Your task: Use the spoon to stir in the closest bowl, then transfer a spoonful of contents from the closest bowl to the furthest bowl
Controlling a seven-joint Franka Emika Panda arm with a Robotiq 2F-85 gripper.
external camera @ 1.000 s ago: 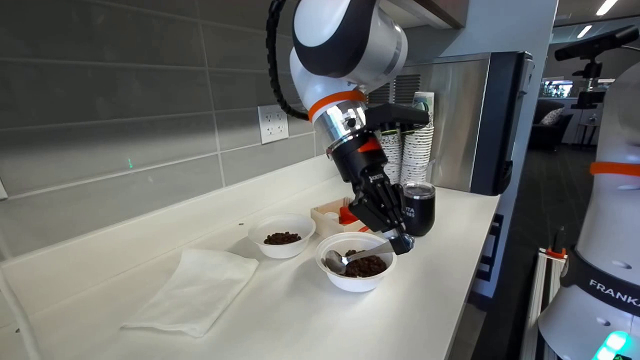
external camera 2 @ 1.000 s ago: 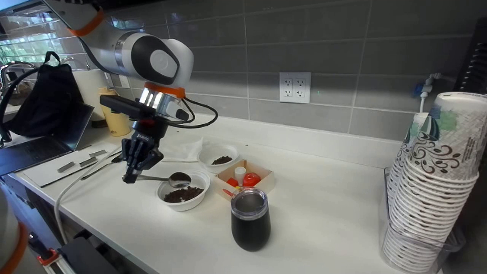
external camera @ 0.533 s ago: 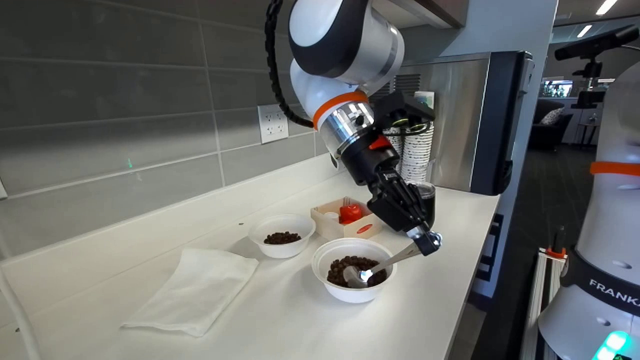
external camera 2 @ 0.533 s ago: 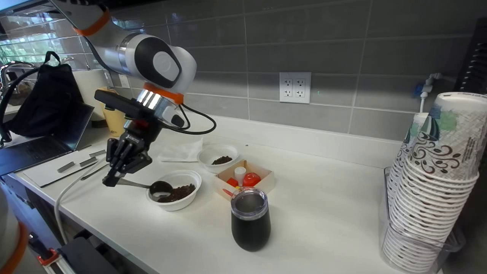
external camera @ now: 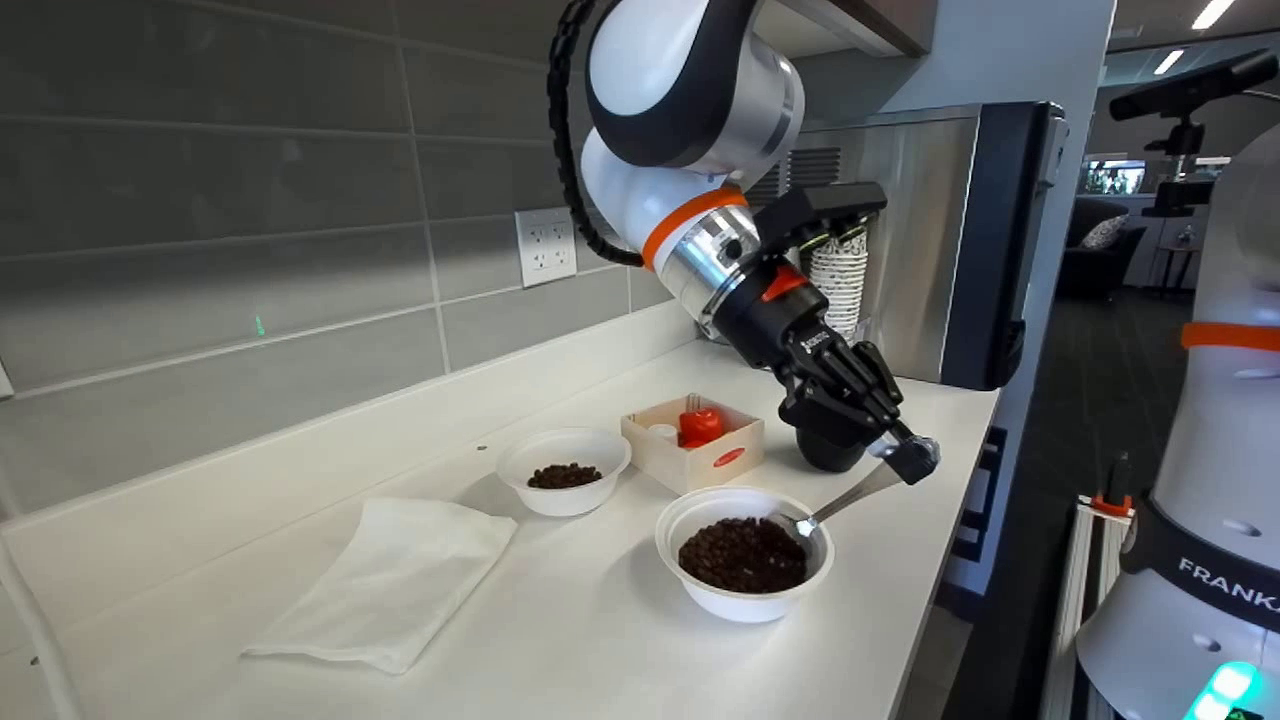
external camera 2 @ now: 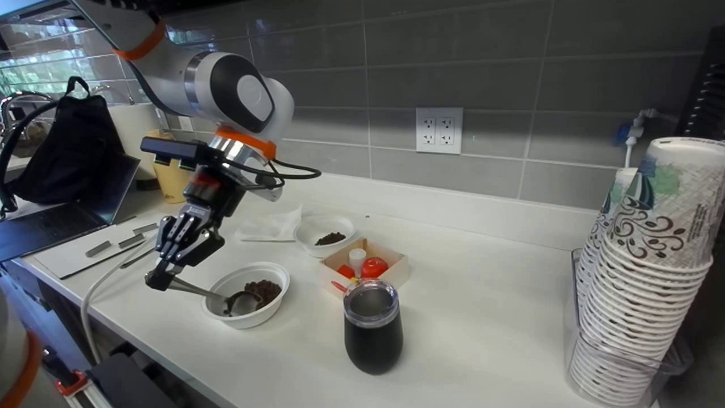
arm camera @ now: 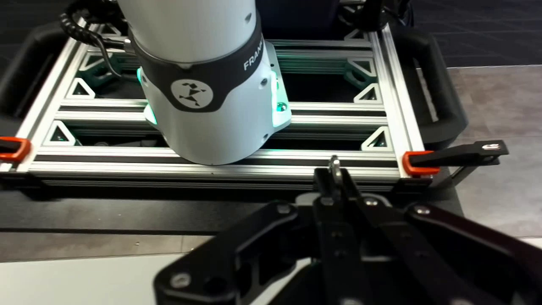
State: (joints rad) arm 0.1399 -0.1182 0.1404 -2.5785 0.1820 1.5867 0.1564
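Grey tiled wall [external camera: 230, 230] backs a white counter [external camera: 600, 670]. Just beside the wooden box [external camera: 695, 470], slightly nearer the wall: the far bowl [external camera: 562, 503]. Close by the box, farther out: the near bowl [external camera: 740, 606]. The gripper [arm camera: 334, 180] has its fingers clamped on the spoon [external camera: 850, 498] by its handle, head low in the near bowl against dark pellets [external camera: 745, 555]. Stirring seems in hand, transfer not begun. Next likely: finish stirring, dig under, carry level to the far bowl.

Got black jaws, silver spoon [external camera 2: 210, 293] between them, plain white bowl [external camera: 742, 605] near, brown-swirled white cups [external camera 2: 651, 266] well apart.
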